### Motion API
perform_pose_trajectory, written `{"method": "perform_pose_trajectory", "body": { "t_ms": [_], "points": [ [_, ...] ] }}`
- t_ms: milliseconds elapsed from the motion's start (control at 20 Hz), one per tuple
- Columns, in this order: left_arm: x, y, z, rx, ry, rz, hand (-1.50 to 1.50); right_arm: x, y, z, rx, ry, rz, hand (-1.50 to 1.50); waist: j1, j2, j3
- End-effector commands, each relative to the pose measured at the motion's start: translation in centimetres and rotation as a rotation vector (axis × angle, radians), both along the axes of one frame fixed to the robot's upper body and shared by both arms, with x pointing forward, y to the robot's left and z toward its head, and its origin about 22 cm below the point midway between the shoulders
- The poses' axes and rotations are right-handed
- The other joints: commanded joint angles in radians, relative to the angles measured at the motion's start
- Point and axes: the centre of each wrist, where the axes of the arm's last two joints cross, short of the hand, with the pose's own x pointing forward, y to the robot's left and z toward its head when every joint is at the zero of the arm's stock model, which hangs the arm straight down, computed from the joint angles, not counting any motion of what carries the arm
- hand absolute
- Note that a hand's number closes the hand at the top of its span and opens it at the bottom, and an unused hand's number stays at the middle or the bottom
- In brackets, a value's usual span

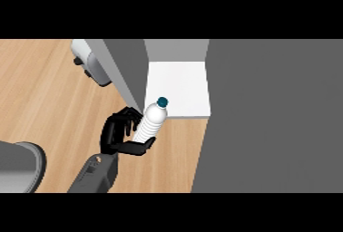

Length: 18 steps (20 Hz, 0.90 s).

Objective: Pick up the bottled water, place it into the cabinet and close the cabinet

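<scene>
The bottled water (pixel 152 118) is a clear bottle with a teal cap, tilted with its cap toward the cabinet. My left hand (pixel 120 133) is shut on its lower part, fingers on the left side and thumb under the base. The cap end reaches the front left corner of the cabinet's white shelf (pixel 181 86). The cabinet's grey door (pixel 127 68) stands open to the right of the bottle. My right hand does not show.
A wide dark grey cabinet panel (pixel 275 118) fills the right side. A white and grey appliance (pixel 90 61) stands on the wooden counter (pixel 47 104) to the left of the cabinet. A grey round vessel (pixel 19 165) sits at the lower left edge.
</scene>
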Motion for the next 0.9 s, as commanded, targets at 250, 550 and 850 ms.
{"method": "perform_pose_trajectory", "body": {
  "t_ms": [250,550,850],
  "points": [
    [-0.2,-6.5,6.4,-0.083,0.017,-0.018,1.50,-1.0,0.3,0.3,-0.012,-0.049,-0.039,-1.50,0.001,0.001,0.000],
    [1.5,-8.3,9.8,-0.086,0.049,-0.032,1.50,-2.3,-1.8,1.8,-0.025,-0.045,-0.037,-1.50,-0.001,0.003,0.000],
    [5.1,-11.0,12.1,-0.002,0.046,0.031,1.50,-3.6,-0.9,0.7,0.006,-0.043,-0.031,-1.50,-0.024,0.004,0.000]
  ]
}}
